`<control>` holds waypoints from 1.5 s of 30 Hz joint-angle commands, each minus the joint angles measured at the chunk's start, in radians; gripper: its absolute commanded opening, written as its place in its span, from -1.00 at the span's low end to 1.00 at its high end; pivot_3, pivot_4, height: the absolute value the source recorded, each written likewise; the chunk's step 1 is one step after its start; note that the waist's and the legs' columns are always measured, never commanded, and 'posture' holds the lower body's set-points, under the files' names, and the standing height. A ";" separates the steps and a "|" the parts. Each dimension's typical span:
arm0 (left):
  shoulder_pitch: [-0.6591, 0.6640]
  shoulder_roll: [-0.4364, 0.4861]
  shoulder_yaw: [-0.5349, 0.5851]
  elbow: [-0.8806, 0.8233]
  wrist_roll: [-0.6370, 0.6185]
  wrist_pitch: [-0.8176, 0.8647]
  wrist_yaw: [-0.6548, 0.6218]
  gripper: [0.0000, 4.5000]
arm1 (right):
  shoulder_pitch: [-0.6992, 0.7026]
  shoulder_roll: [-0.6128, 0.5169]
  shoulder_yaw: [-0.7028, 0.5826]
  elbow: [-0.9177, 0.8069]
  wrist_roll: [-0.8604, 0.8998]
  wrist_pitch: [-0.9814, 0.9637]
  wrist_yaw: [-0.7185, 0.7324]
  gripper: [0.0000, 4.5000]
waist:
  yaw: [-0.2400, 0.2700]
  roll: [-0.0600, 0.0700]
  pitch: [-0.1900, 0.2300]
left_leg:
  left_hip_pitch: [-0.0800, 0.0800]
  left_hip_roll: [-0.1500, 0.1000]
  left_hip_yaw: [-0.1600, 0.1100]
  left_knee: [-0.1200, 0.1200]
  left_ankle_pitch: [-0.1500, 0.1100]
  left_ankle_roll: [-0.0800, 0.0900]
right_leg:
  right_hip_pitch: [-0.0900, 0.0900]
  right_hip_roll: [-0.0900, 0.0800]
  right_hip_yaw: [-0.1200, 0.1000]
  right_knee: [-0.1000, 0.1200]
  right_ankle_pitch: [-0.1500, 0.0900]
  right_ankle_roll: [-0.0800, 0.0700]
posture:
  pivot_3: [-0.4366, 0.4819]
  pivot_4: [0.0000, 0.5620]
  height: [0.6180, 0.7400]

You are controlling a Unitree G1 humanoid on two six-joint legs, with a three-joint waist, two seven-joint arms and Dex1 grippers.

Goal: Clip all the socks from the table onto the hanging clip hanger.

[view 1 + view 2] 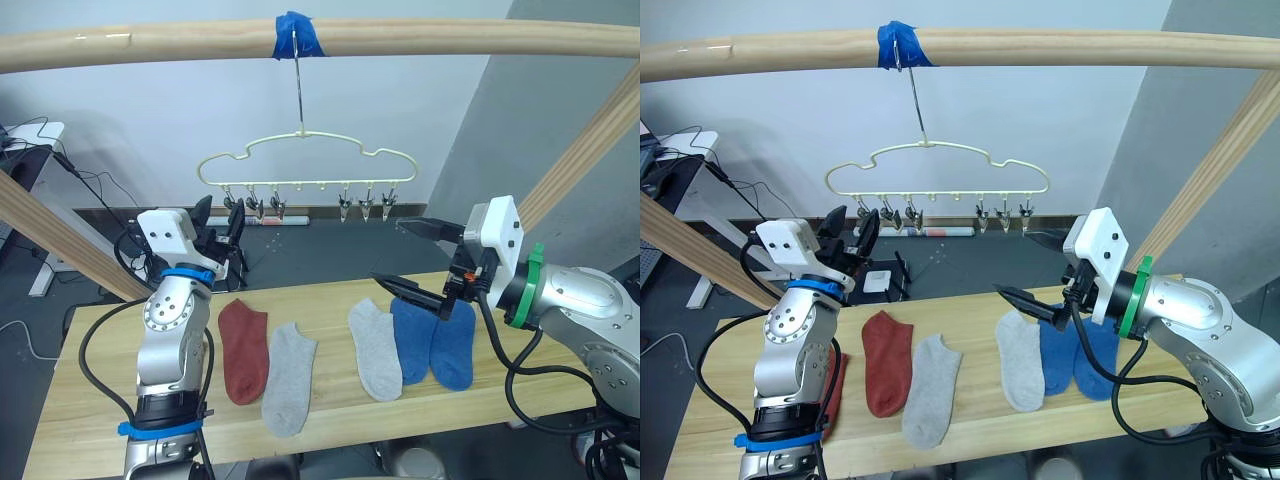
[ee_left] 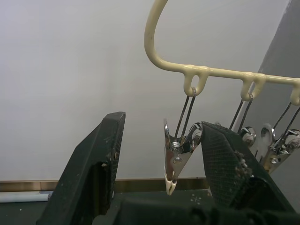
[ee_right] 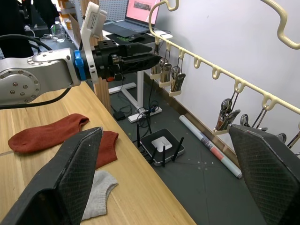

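Holding my left claw [image 1: 220,222] part open around the first silver clip [image 2: 176,159] on the yellow clip hanger [image 1: 305,160], I pinch nothing. The socks lie on the table [image 1: 90,370] in a row: red socks [image 1: 244,350], grey socks [image 1: 290,378], blue socks [image 1: 435,345]. My right claw [image 1: 412,257] hangs wide apart over the blue ones.

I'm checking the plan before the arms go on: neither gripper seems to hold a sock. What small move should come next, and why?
Probably lower the right gripper, open and empty above the blue socks, onto one of them. All the socks lie on the table and the clip hanger holds none, while the left gripper, also open, already brackets a clip.
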 commanded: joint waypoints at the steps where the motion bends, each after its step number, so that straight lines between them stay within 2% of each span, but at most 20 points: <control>1: -0.016 0.006 -0.003 -0.038 0.008 -0.010 0.005 0.22 | -0.001 0.004 -0.009 -0.029 0.016 -0.020 0.003 1.00 | 0.000 0.000 0.000 | 0.000 0.000 0.000 0.000 0.000 0.000 | 0.000 0.000 0.000 0.000 0.000 0.000 | -0.68 -0.16 1.00; 9: -0.024 0.009 -0.002 -0.032 0.019 -0.009 0.008 0.22 | -0.003 0.009 -0.009 -0.031 0.020 -0.014 -0.001 1.00 | 0.000 0.000 0.001 | 0.000 0.000 0.000 0.000 0.000 0.000 | 0.000 0.000 0.000 0.000 0.000 0.000 | -0.68 -0.16 1.00; 16: -0.022 0.007 -0.006 -0.038 0.021 -0.005 0.005 -0.69 | 0.000 0.008 -0.010 -0.035 0.028 -0.008 -0.003 1.00 | 0.000 0.000 0.002 | 0.000 0.000 0.000 -0.001 0.000 0.000 | 0.000 0.000 0.000 -0.001 0.000 0.000 | -0.68 -0.15 1.00; 22: -0.014 0.009 -0.007 -0.049 0.022 0.001 0.009 -0.99 | 0.006 0.009 -0.011 -0.043 0.032 -0.005 -0.011 1.00 | 0.000 0.000 0.002 | 0.000 0.000 0.000 -0.001 0.000 0.000 | 0.000 0.000 0.000 -0.001 0.000 0.000 | -0.68 -0.15 1.00; 27: -0.013 0.015 -0.006 -0.054 0.025 -0.001 0.008 -1.00 | 0.039 -0.002 -0.002 -0.045 0.022 0.014 -0.027 1.00 | 0.000 0.000 0.003 | 0.000 0.000 0.000 -0.001 0.000 0.000 | 0.000 0.000 0.000 -0.001 0.000 0.000 | -0.67 -0.14 1.00; 32: -0.005 0.021 -0.007 -0.088 0.020 0.018 0.010 -1.00 | 0.192 -0.026 0.025 -0.027 -0.128 0.017 -0.120 1.00 | 0.003 -0.001 0.006 | -0.001 0.000 0.000 -0.001 0.000 0.000 | 0.000 0.000 0.000 -0.002 0.000 0.000 | -0.64 -0.07 1.00; 34: 0.010 0.028 -0.010 -0.123 0.019 0.039 0.008 -1.00 | 0.320 0.030 0.041 -0.010 -0.232 0.028 -0.259 1.00 | 0.006 -0.002 0.013 | -0.001 0.000 0.000 -0.002 0.000 0.000 | 0.000 0.000 0.000 -0.003 0.000 0.000 | -0.62 -0.02 1.00; 37: 0.018 0.037 -0.009 -0.159 0.015 0.067 0.006 -1.00 | 0.420 0.108 0.066 0.045 -0.354 0.012 -0.388 1.00 | 0.010 -0.001 0.025 | -0.001 0.001 -0.001 -0.002 0.000 0.000 | -0.001 0.000 0.000 -0.003 0.000 0.001 | -0.61 0.03 1.00; 39: 0.017 0.044 -0.007 -0.174 0.013 0.082 0.004 -1.00 | 0.446 0.138 0.078 0.075 -0.408 -0.002 -0.423 1.00 | 0.009 0.000 0.033 | 0.000 0.001 -0.001 -0.002 0.000 0.000 | -0.001 0.000 0.002 -0.002 -0.001 0.002 | -0.60 0.06 1.00; 42: 0.016 0.055 -0.004 -0.204 0.001 0.117 0.000 -1.00 | 0.478 0.250 0.037 0.251 -0.489 -0.116 -0.510 1.00 | 0.011 -0.002 0.044 | 0.000 0.001 -0.001 -0.001 0.000 -0.001 | -0.001 0.000 0.002 -0.002 -0.001 0.004 | -0.58 0.11 1.00; 45: 0.019 0.061 -0.002 -0.220 -0.004 0.137 -0.003 -1.00 | 0.473 0.298 0.017 0.363 -0.541 -0.188 -0.533 1.00 | 0.015 0.000 0.054 | 0.000 0.000 0.000 -0.002 0.000 -0.001 | -0.001 0.000 0.002 -0.002 -0.001 0.004 | -0.57 0.13 1.00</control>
